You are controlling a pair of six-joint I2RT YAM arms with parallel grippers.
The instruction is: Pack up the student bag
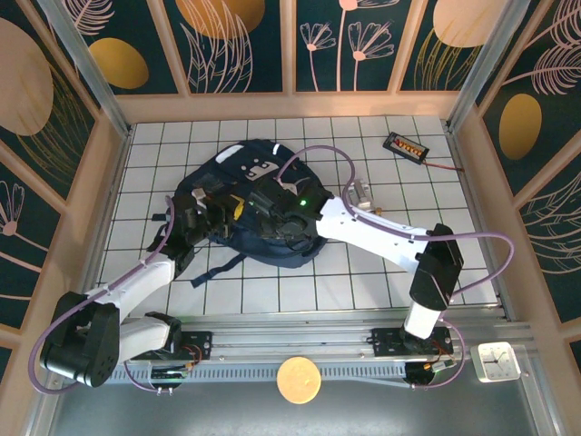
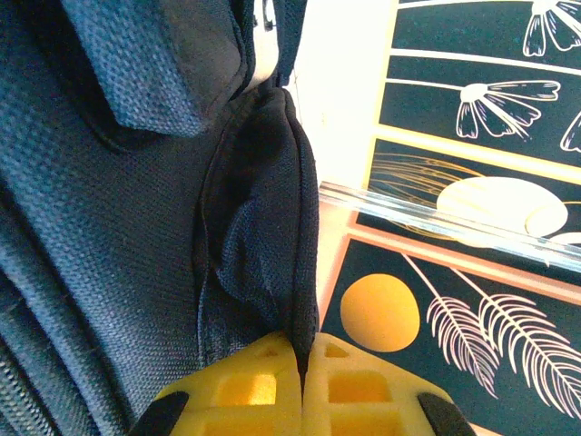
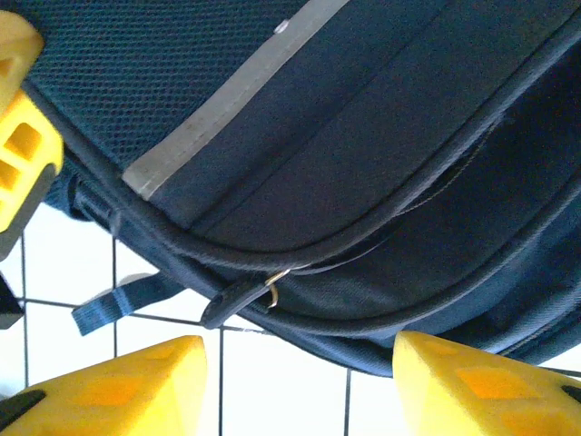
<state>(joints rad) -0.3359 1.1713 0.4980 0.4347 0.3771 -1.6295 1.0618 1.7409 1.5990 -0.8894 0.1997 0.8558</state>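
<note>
Lying flat near the middle of the white tiled table, the student bag looks zipped shut, so the step in hand appears to be opening it for packing. A dark zipper pull with a small metal ring sits on the curved seam at the bag's edge. The right gripper hovers just beside it, fingers spread, the pull lying between them but not touched. The left gripper has its fingers pressed together on a fold of the bag's navy fabric, probably to steady it. Next, the right fingers would need to close on the pull and draw it along the seam. A black device with a red wire lies well apart, by the far right corner.
</note>
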